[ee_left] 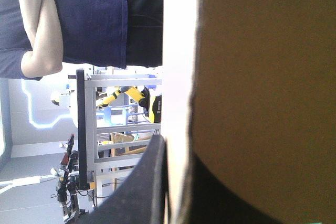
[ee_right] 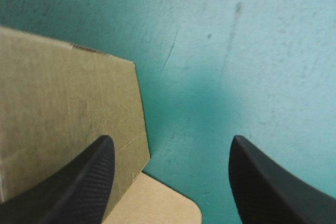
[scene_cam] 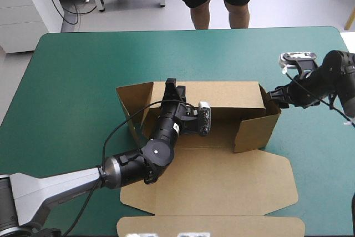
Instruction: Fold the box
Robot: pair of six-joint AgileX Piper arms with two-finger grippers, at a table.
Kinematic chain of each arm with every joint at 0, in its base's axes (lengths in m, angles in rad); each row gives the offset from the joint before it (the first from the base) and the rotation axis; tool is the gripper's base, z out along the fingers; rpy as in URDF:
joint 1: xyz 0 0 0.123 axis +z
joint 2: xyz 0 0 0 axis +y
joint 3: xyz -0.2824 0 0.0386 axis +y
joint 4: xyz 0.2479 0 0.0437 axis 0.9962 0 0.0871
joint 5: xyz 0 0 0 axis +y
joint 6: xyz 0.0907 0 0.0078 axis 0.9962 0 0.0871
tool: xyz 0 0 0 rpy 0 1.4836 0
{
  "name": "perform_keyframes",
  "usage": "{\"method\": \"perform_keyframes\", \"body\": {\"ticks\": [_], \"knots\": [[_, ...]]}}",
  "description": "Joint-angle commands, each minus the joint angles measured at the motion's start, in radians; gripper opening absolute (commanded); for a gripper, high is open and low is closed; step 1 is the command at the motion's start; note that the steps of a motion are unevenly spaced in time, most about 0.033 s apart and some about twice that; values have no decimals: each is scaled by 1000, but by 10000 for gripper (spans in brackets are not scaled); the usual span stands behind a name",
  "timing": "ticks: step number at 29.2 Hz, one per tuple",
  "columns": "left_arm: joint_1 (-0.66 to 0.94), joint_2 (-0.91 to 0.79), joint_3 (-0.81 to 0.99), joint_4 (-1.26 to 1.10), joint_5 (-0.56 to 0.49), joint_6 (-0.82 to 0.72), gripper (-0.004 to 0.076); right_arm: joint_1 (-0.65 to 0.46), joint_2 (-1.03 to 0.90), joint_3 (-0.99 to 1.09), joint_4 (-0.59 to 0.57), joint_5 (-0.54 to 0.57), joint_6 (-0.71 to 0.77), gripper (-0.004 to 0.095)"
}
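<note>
The brown box (scene_cam: 222, 176) sat mid-frame on the teal-green bench (scene_cam: 72, 81). Our left end effector (scene_cam: 173, 88) pinched its rear wall (scene_cam: 222, 94). Our right end effector (ee_right: 172, 142) gaped open at the box's right-hand corner. We judged the left should grip firmly while the right pushed the side wall (scene_cam: 252, 131) squarely inward.

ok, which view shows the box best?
High view: whole box, walls raised, lid flat. Left wrist view shows only a wall edge held in the left hand; right wrist view, just a corner by the open right hand.
</note>
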Motion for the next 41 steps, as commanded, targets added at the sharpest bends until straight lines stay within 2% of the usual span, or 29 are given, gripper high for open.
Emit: {"method": "perform_keyframes", "body": {"ticks": [1,5,8,14,27,31,35,37,41], "knots": [[-7,-37,-24,6,11,-14,-8,-5,-96,69,97,-74,-70,574],[-7,-37,-24,6,11,-14,-8,-5,-166,198,179,-168,-140,574],[-7,-37,-24,6,11,-14,-8,-5,-219,277,197,-243,-172,574],[-7,-37,-24,6,11,-22,-8,-5,-300,411,258,-315,-272,574],[-7,-37,-24,6,0,-22,-8,-5,-347,483,327,-353,-470,574],[-7,-37,-24,6,-5,-22,-8,-5,-337,483,390,-397,-602,574],[-7,-37,-24,6,-6,-22,-8,-5,-302,483,482,-364,-732,574],[-7,-37,-24,6,-6,-22,-8,-5,-287,483,520,-333,-772,574],[-7,-37,-24,6,-6,-22,-8,-5,-283,484,576,-351,-794,574]]}}
